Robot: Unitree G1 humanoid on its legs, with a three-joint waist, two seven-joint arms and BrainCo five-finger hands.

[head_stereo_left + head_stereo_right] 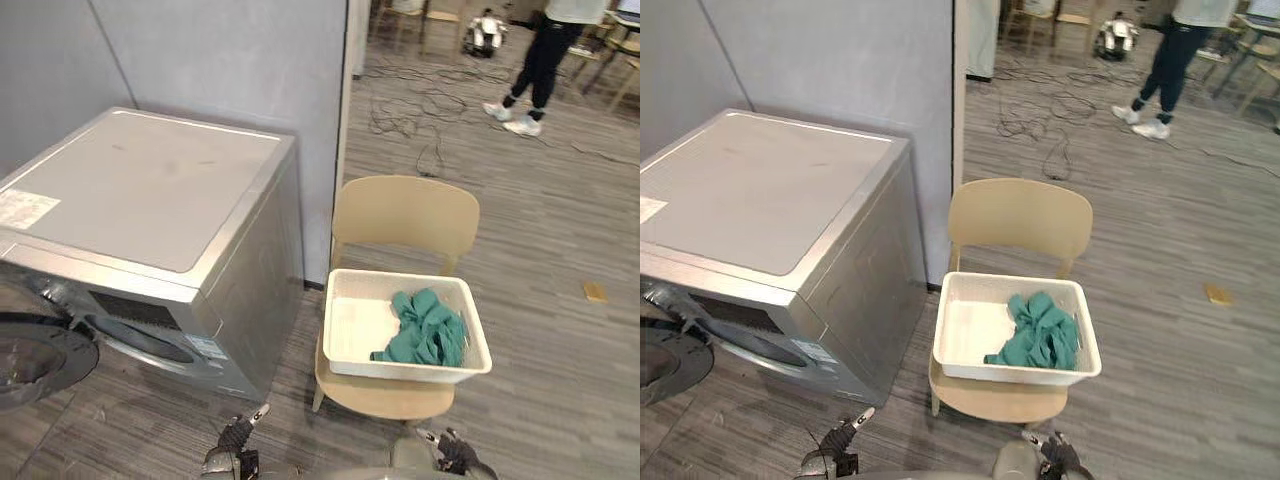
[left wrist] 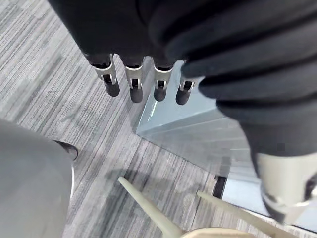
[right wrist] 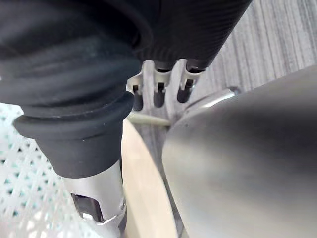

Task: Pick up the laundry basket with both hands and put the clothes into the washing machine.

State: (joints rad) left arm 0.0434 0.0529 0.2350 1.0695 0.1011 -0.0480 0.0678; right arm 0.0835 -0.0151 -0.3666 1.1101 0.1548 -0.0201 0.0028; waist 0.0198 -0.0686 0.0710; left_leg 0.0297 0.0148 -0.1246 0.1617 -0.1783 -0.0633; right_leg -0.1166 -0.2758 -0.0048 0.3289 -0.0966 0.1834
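Observation:
A white laundry basket rests on the seat of a beige chair. Teal clothes lie bunched in its right half. To the left stands the silver washing machine, its round door swung open at the lower left. My left hand hangs low near the chair's front left leg, fingers straight and holding nothing. My right hand hangs low just in front of the chair, with straight, empty fingers. Both hands are short of the basket.
A grey partition wall stands behind the machine. Loose cables lie on the wooden floor beyond. A person walks at the far right, near chairs. A small tan object lies on the floor to the right.

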